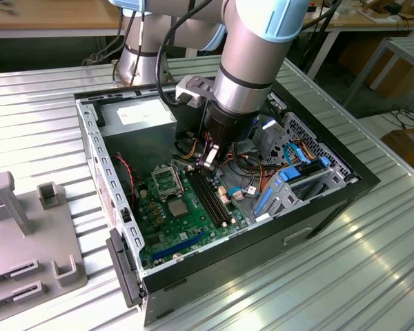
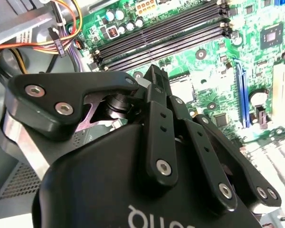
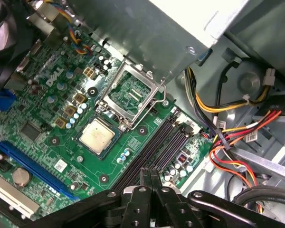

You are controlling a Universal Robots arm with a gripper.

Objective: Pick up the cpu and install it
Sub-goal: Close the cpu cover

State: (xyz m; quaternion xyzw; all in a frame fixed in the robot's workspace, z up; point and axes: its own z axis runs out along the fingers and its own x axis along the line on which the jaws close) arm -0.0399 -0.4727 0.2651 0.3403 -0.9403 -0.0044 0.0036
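On the board [image 3: 133,142], cpu [image 3: 97,135], hand [image 3: 149,173] partly cropped

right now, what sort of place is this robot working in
Probably a robotics lab or workshop bench: an open black metal computer case holding a green motherboard sits on a ribbed silvery metal table, and a pale wooden workbench stands behind it.
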